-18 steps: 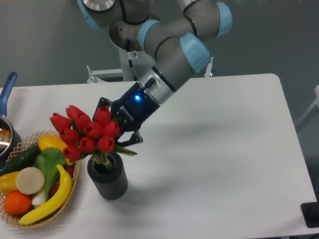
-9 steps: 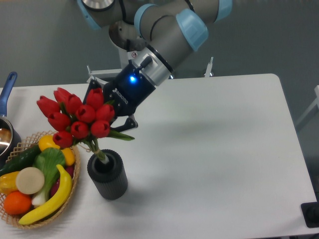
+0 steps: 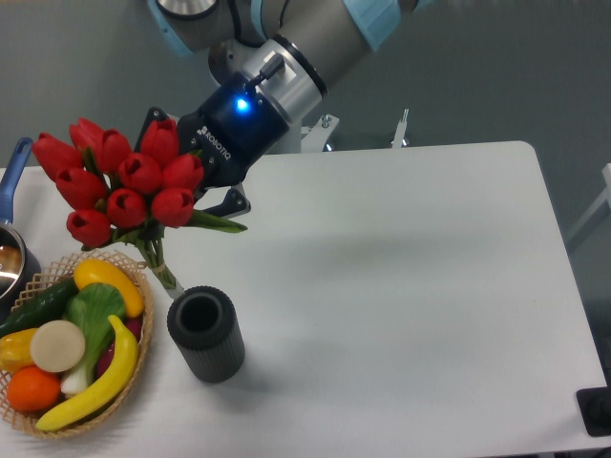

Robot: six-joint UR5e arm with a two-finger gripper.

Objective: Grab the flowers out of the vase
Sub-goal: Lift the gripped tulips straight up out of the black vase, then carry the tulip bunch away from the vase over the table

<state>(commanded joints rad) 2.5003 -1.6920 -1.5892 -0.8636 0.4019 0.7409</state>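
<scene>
The flowers [image 3: 124,181], red closed tulip buds with green leaves and pale bound stems, hang in the air above and left of the vase. Their stem end [image 3: 164,277] is clear of the vase mouth. My gripper [image 3: 196,196] is shut on the flowers just below the buds, coming in from the right; its fingertips are mostly hidden behind buds and leaves. The vase [image 3: 206,334], a short dark grey ribbed cylinder, stands upright on the white table [image 3: 410,286] with its round mouth open and nothing in it.
A wicker basket [image 3: 67,353] with fruit and vegetables sits at the front left, close to the vase. A blue-handled metal pot [image 3: 11,239] is at the left edge. The arm's base stands behind the table's far edge.
My gripper has risen and moved left with the flowers. The stems, earlier inside the vase, have come fully out of its mouth. The vase has stayed put.
</scene>
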